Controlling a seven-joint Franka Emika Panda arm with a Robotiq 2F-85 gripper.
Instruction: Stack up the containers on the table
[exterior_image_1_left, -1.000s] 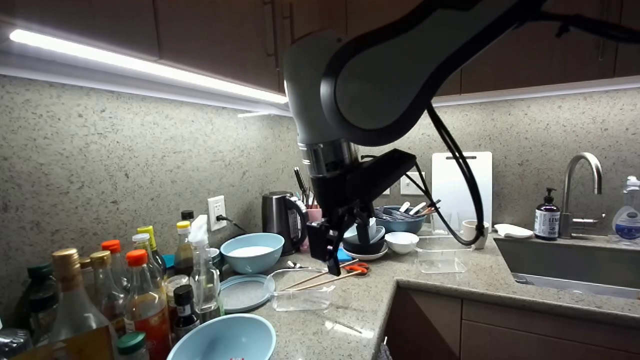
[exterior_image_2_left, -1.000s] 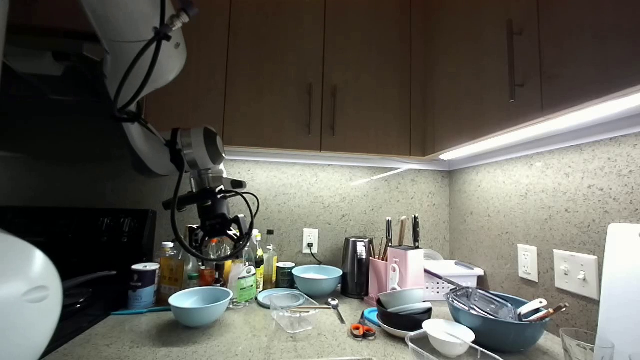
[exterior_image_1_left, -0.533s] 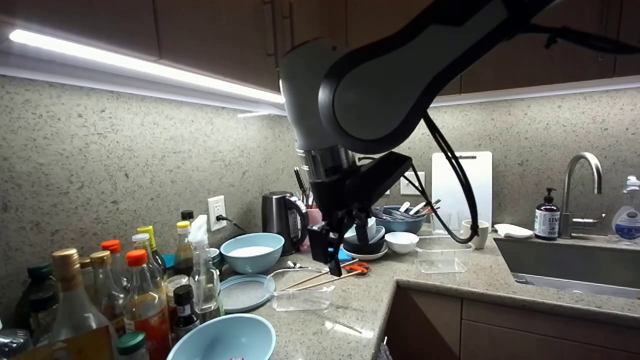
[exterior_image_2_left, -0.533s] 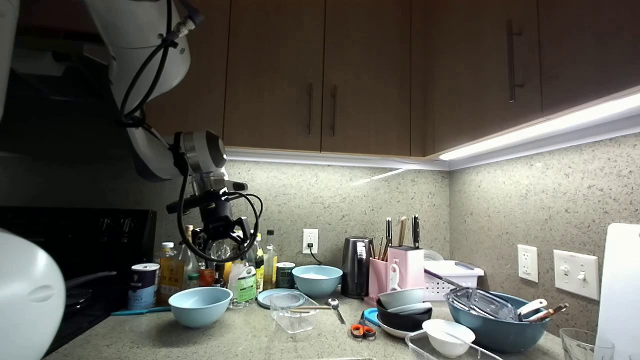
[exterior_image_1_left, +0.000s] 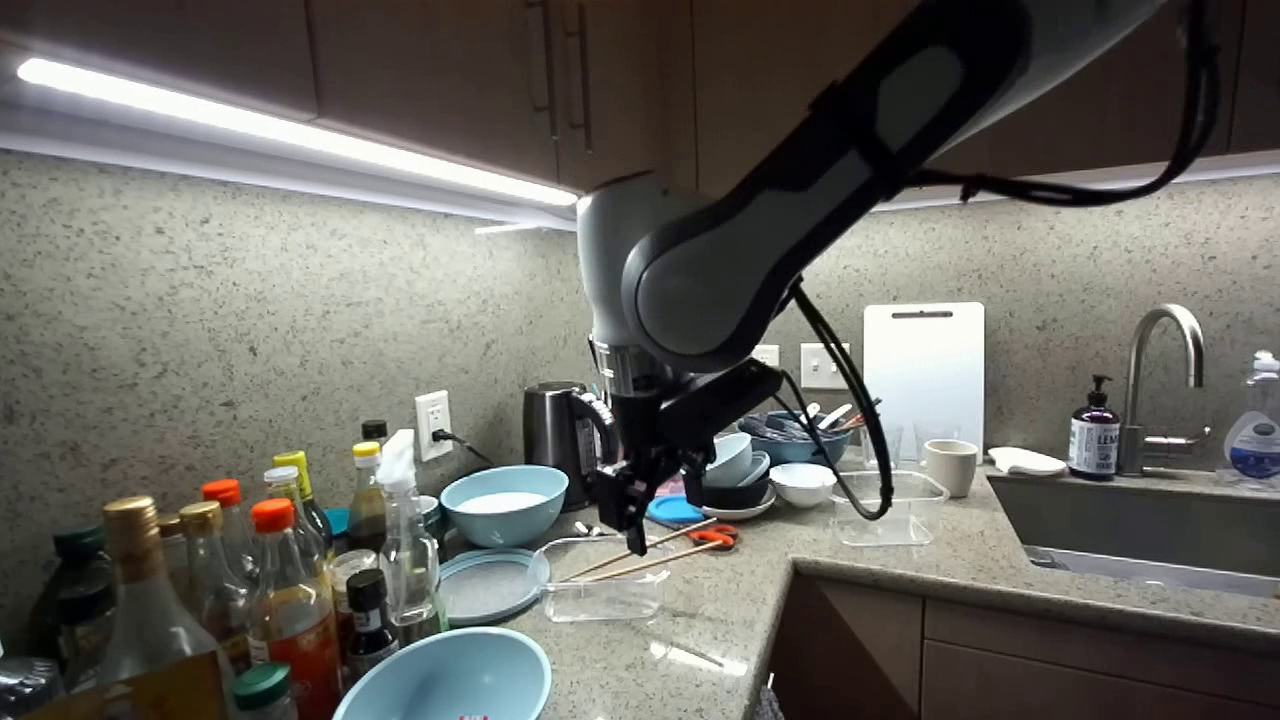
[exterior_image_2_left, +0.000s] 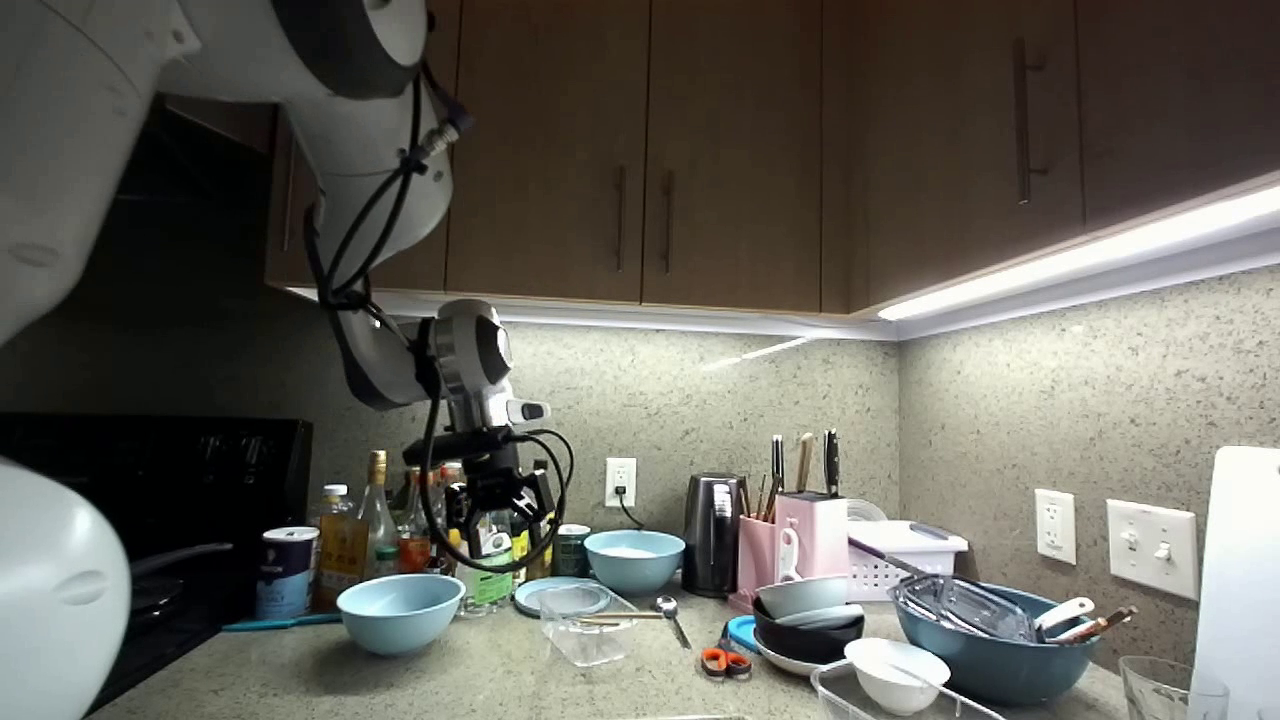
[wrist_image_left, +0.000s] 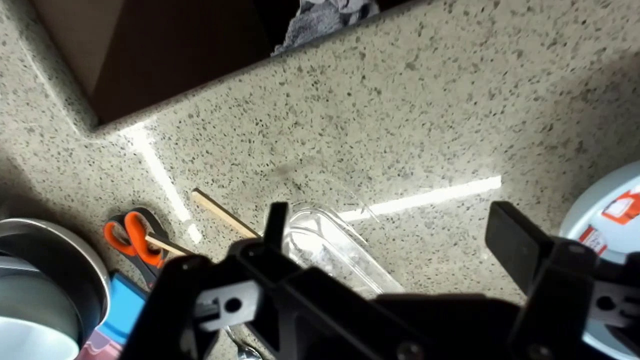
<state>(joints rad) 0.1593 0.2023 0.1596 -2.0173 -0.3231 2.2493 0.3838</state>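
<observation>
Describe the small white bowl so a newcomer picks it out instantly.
In an exterior view, find the large blue bowl holding utensils on the stone countertop. The white bowl is just in front of it, on the side toward the black bowl. It is plain white with nothing nested inside, whereas the black bowl has paler dishes stacked in it.

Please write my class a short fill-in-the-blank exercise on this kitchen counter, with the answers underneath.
The end effector holds nothing; it is wide ____.
The scissor handles are bright ____.
The knife block is coloured ____.
The dish under the black bowl is coloured ____.

Missing words: open; orange; pink; white.
</observation>
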